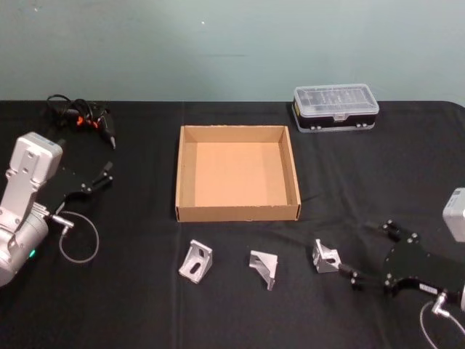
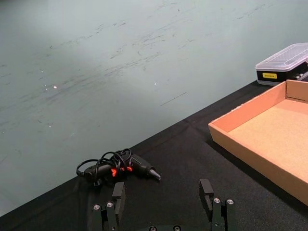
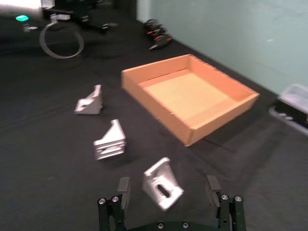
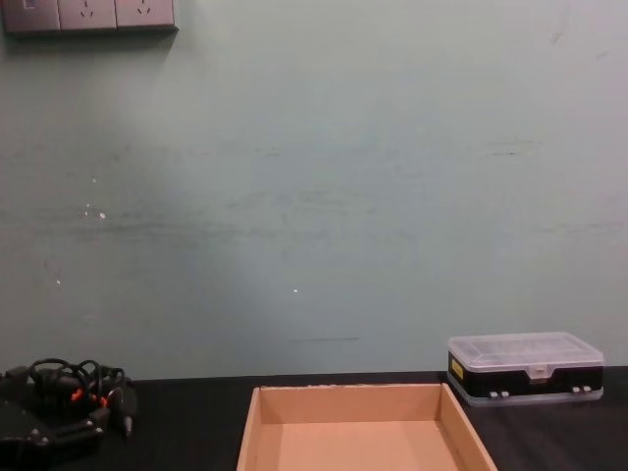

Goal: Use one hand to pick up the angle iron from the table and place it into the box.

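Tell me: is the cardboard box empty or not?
Empty. The box has a bare floor; all three angle irons lie on the table outside it, the right gripper open near one.

Soft, even light, apparently from above, filled the scene, neither harsh nor dim. The matte black table (image 1: 145, 313) swallowed most of it and showed almost no surface detail, while the three metal brackets (image 1: 196, 262) stood out as bright, pale patches. The cardboard box (image 1: 237, 213) threw a faint shadow onto the table along its left side, and its inner walls looked slightly darker than its floor. The clear lid of the plastic case (image 1: 336, 98) carried a mild sheen. In the left wrist view the wall (image 2: 120, 57) glowed in one broad patch and dulled toward the edges. The right wrist view was smeared and soft throughout, haziest in the distance.
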{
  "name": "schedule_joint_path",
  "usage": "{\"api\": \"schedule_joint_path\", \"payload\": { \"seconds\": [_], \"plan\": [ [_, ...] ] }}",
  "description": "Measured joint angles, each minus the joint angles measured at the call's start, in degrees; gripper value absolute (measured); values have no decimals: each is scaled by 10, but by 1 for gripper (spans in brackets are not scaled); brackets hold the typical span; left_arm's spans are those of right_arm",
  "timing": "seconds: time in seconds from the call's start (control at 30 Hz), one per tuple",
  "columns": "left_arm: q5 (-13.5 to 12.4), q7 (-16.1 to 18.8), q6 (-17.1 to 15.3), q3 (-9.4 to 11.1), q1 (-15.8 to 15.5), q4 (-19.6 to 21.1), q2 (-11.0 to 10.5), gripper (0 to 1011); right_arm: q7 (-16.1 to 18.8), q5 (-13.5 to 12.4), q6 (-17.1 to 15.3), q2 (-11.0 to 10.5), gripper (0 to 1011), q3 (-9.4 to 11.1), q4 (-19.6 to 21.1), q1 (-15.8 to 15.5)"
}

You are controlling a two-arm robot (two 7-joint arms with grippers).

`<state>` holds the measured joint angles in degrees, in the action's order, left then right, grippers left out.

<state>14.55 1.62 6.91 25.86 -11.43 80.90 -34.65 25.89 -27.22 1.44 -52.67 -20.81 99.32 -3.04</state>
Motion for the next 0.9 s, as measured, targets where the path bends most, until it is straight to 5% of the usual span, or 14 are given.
{"api": "schedule_joint_path", "payload": {
  "seconds": [0.4, 0.9],
  "plan": [
    [0, 0, 0, 0, 0, 0, 0, 1012, 45, 36, -46, 31, 1000, -34, -18, 50],
    [0, 0, 0, 0, 0, 0, 0, 1011, 46, 77, -88, 111, 1000, -57, -82, 104]
  ]
}}
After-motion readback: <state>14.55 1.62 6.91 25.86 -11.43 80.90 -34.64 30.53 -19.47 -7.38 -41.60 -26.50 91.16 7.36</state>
